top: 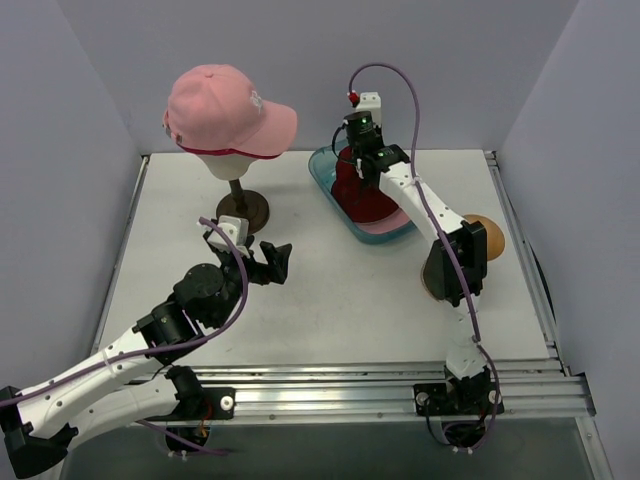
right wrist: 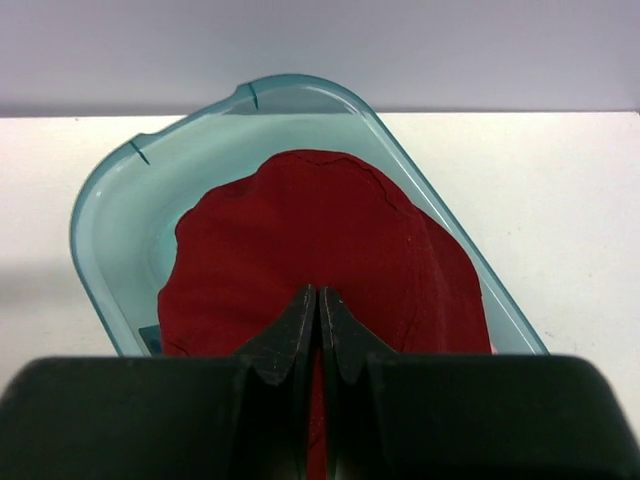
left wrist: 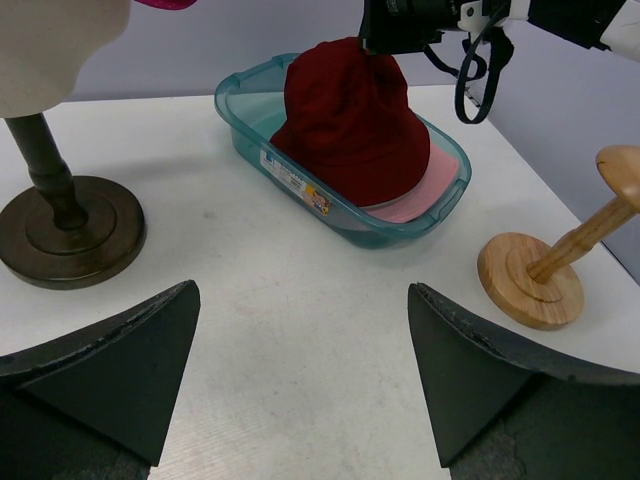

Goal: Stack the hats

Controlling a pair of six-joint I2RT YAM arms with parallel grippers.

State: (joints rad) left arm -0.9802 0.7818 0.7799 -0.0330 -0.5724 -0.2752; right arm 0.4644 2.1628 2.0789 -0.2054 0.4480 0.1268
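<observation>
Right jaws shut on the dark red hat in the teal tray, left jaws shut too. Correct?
Not quite: the left jaws are not shut. The left wrist view shows them standing wide open, holding nothing. The rest holds: the right jaws are shut on the dark red hat in the teal tray.

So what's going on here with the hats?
They're stacking hats. The right gripper is pinched shut on the crown of the dark red hat, which lies on a pale pink hat in the teal tray. The left gripper hangs open over the table. A pink cap sits on the head form.
</observation>
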